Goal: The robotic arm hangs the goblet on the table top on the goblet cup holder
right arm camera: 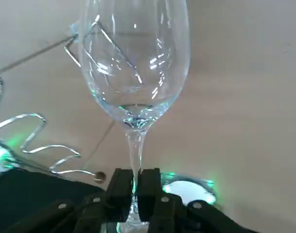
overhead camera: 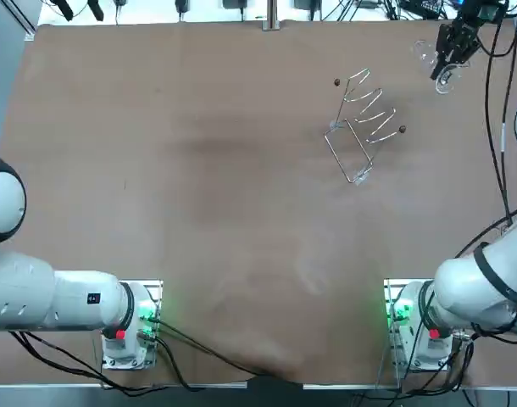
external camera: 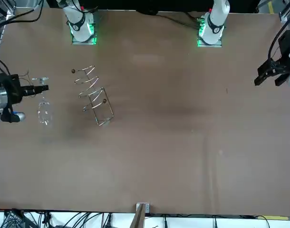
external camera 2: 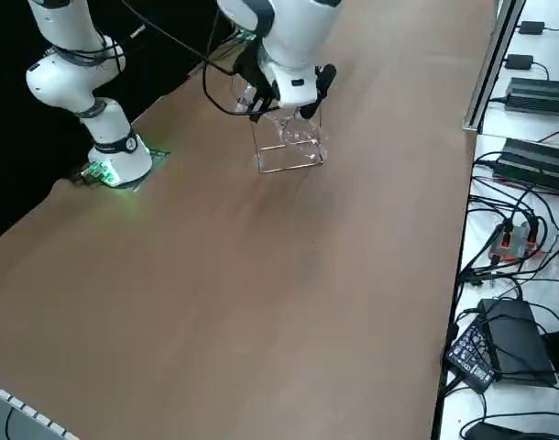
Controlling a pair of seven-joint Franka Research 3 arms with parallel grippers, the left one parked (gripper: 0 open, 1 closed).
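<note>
spanning every view, the brown table point(overhead camera: 157, 170) carries the wire goblet holder point(overhead camera: 358, 176) on its far half, right of centre. the right arm point(overhead camera: 483, 280) reaches toward the far right corner. there the goblet point(right arm camera: 134, 73) is held apart from the holder, its bowl pointing away from the wrist. the right gripper point(right arm camera: 134, 187) pinches the stem near the foot, with both fingers pressed against the glass.

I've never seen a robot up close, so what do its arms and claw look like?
The right arm is glossy white, built of rounded tube-like segments, on a metal base lit green. Black cables trail along it. The right gripper, out by the table's far right corner, is black with two flat, blocky fingers. The parked left arm looks the same.
</note>
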